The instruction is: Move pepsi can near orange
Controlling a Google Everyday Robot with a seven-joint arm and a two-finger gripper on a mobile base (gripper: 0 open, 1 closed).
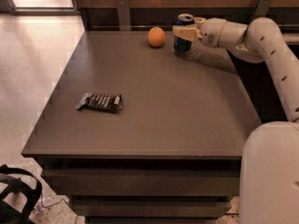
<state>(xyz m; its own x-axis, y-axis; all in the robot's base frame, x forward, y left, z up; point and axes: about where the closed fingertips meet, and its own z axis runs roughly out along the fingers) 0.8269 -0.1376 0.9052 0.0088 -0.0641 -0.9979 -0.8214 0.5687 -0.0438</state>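
Observation:
The pepsi can [183, 43], dark blue with a silver top, stands upright at the far edge of the brown table [154, 106]. The gripper [185, 31] reaches in from the right and is shut on the can's upper part. The orange [156, 37], small and round, sits on the table just left of the can with a small gap between them. The white arm [252, 34] stretches from the right side of the view to the can.
A flat dark snack wrapper [99, 102] lies on the left part of the table. A wooden wall with metal brackets [123, 10] runs behind the table. The robot's white body [271, 171] fills the lower right. A black object [14, 195] lies on the floor at lower left.

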